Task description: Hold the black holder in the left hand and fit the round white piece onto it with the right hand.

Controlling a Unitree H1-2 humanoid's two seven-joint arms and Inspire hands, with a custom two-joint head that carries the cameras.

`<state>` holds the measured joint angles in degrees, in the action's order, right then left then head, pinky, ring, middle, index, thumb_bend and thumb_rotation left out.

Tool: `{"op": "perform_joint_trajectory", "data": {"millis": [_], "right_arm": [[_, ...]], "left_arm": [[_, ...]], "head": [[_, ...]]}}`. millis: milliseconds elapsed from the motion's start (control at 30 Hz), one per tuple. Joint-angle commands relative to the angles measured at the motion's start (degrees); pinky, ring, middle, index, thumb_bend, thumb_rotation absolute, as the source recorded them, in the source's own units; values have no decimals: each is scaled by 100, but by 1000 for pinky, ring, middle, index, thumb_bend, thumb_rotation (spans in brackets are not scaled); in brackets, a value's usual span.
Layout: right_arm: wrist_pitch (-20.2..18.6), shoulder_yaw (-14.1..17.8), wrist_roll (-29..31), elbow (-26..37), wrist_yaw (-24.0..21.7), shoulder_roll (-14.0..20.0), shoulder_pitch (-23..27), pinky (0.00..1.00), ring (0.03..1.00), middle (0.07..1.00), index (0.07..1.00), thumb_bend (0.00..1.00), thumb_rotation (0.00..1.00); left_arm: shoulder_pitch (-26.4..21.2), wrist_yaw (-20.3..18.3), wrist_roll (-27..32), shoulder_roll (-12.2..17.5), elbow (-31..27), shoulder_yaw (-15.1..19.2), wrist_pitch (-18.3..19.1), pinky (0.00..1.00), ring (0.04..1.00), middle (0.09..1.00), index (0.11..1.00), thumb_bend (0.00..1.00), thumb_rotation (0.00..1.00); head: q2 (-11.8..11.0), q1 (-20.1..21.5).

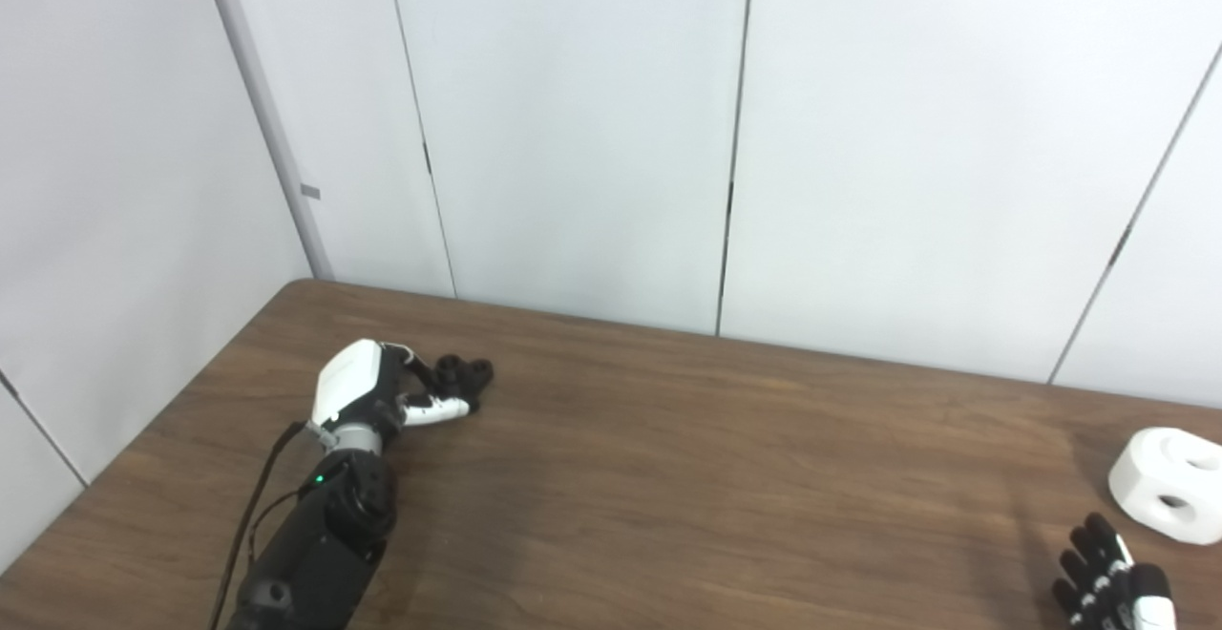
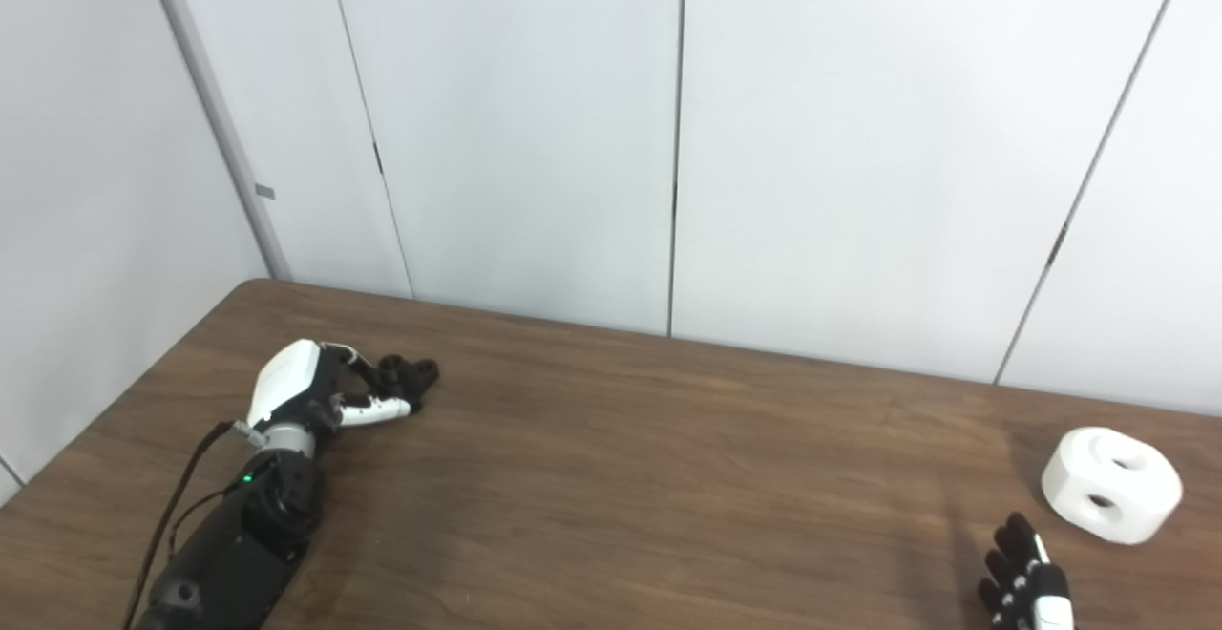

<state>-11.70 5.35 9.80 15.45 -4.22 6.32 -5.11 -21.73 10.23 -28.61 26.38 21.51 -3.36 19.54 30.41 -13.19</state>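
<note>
The black holder (image 1: 465,374) lies on the brown table (image 1: 687,458) at the far left. My left hand (image 1: 382,389) is at it, with fingers behind the holder and the thumb stretched out in front of it, gripping it between them. The round white piece (image 1: 1167,484), with holes in its top and side, lies on the table at the far right. My right hand (image 1: 1112,587) is low at the bottom right edge, fingers apart and holding nothing, a short way in front of the white piece. Only its fingers show.
White wall panels (image 1: 573,134) stand right behind the table's far edge. The table's left edge runs close to my left arm (image 1: 315,535). A black cable (image 1: 250,515) hangs along that arm.
</note>
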Motion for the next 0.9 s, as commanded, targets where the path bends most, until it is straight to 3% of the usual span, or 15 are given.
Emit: {"op": "perform_joint_trajectory", "data": {"millis": [0,433,867], "right_arm": [[130,-16,-11,169,-9,-2,136,1000,1000,1000,1000,509,1000],[274,9,-46,-33,22,-69,224,1000,1000,1000,1000,510,1000],[226,-44,-136,57,114,-215,249,1000,1000,1000,1000,552,1000]], "left_arm": [[0,-190,-3,21,-350,-84,-6,1000,930,813,486,520,46],[715,-575,-792,-158,-1911,-919,-121,971,903,793,485,522,48],[1271,-621,-1496,-522,-2724,-1536,-579,1000,902,794,485,522,49]], "head": [[4,14],[60,258],[319,730]]}}
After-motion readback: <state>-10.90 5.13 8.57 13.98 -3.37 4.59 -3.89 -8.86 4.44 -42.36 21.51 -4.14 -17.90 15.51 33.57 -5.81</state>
